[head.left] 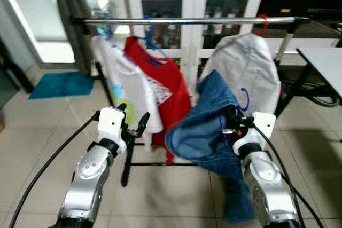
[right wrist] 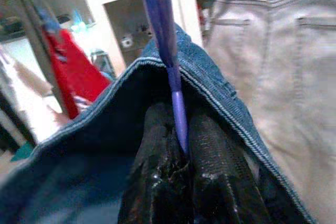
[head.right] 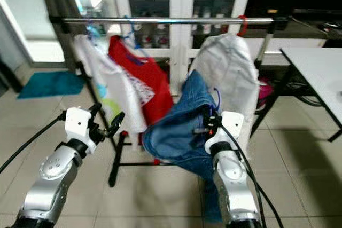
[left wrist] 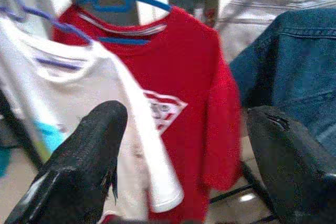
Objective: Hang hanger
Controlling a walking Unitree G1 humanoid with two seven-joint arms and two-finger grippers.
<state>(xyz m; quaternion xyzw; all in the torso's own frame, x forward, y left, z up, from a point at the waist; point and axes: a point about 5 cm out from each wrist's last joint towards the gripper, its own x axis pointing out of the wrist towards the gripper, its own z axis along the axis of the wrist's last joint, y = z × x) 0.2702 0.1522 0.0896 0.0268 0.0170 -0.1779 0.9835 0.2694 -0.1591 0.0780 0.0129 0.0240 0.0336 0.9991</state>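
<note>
Left eye view: clothes rail [head.left: 187, 21] carrying a white T-shirt [head.left: 125, 86], a red T-shirt [head.left: 168, 84] and a pale grey jacket [head.left: 248, 70]. Right gripper [head.left: 231, 124] raised below the rail, holding a purple hanger [head.left: 245, 100] draped with a blue denim garment [head.left: 206, 126].

Right eye view: left gripper [head.right: 107, 124] raised near the white T-shirt, holding nothing.

Left wrist view: fingers [left wrist: 79, 166] spread wide apart, empty; red T-shirt on a blue hanger [left wrist: 123, 1] ahead.

Right wrist view: fingers [right wrist: 210, 166] pressed together on the purple hanger's stem at the denim collar.
</note>
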